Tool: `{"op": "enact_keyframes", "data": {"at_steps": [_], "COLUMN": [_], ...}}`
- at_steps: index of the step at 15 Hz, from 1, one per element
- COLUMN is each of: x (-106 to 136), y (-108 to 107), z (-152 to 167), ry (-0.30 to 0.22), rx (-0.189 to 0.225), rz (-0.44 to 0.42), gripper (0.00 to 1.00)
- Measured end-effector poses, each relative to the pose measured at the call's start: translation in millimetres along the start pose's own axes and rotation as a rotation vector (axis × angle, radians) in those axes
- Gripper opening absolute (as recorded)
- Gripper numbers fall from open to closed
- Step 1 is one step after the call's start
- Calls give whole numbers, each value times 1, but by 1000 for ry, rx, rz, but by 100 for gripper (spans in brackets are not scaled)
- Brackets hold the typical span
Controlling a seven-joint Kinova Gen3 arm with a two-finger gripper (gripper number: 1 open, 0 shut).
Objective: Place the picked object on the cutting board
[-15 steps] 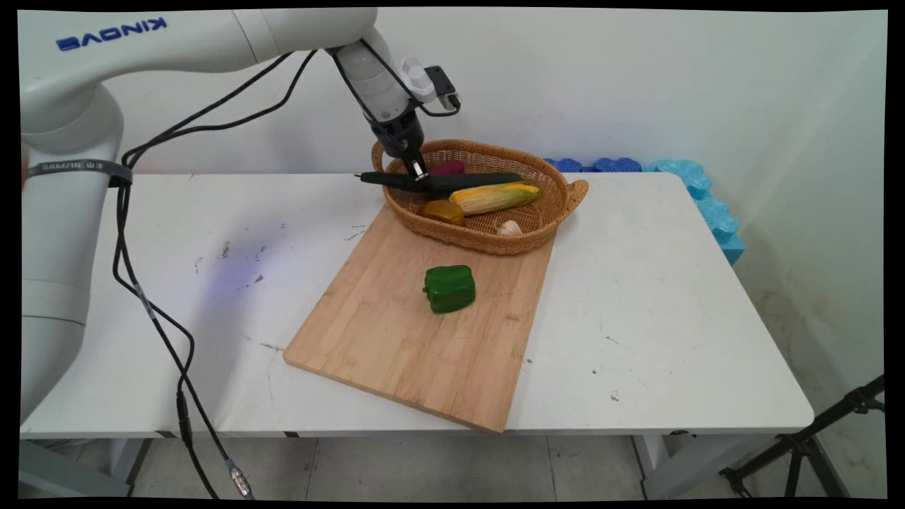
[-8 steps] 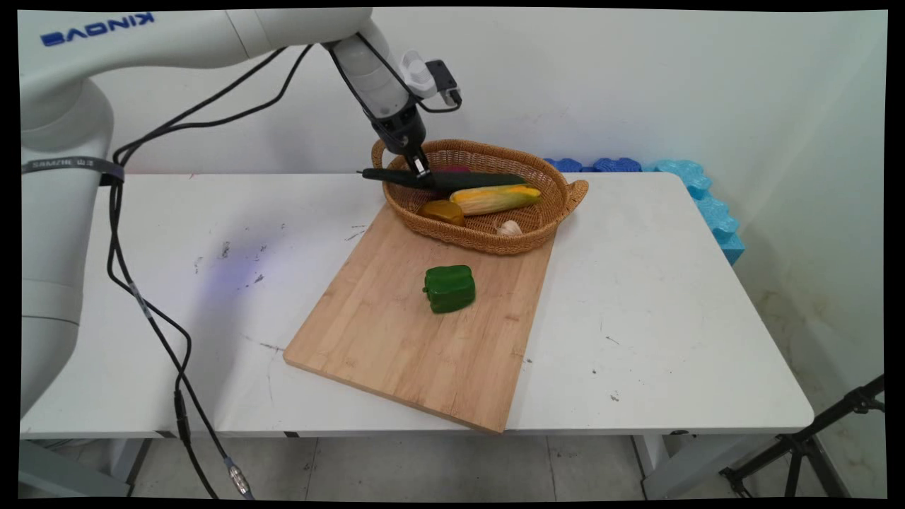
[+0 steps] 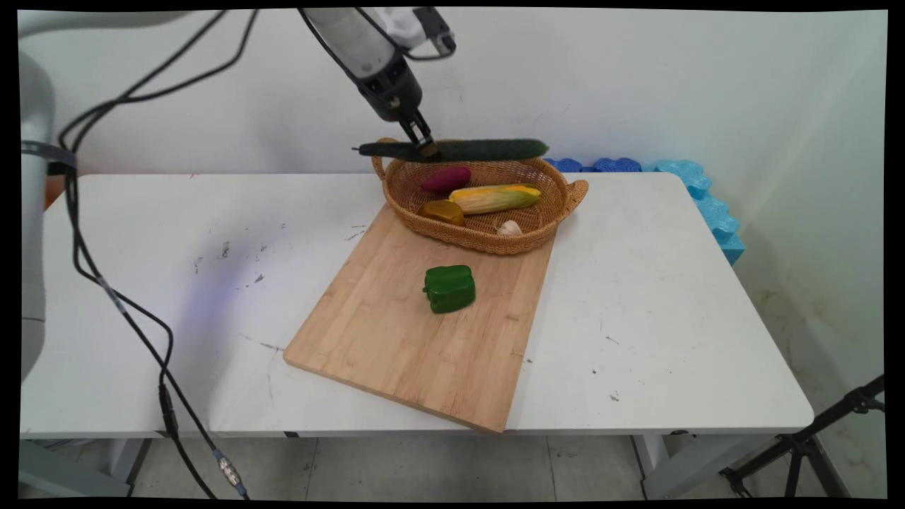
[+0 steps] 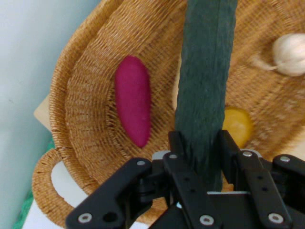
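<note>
Dark green cucumber (image 3: 463, 150): you had it pinched in the claw (image 3: 425, 145), lying level in the air at upper centre of the frame, above the back rim of the wicker basket (image 3: 558, 185). From the hand view, the claw's two fingers (image 4: 177, 145) were pressed against either side of the cucumber (image 4: 206, 81).

Basket contents, as you saw them below the claw: a purple sweet potato (image 3: 445, 179), a corn cob (image 3: 495, 198), a yellow-brown vegetable (image 3: 442, 211) and a garlic bulb (image 3: 508, 227).

Wooden cutting board (image 3: 396, 339): lay on the white surface (image 3: 672, 297), with the basket's near edge resting on its far end.

Green bell pepper (image 3: 449, 288): sat on the board, centre of the frame, well apart from the claw.
</note>
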Motion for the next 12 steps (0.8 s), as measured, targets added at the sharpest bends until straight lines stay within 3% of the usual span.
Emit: {"op": "enact_keyframes", "data": {"at_steps": [4, 12], "x": [-12, -54], "y": [21, 50], "z": [-63, -119], "ry": [55, 70], "rx": [-72, -186], "rz": [-9, 7], "gripper": [0, 0]}}
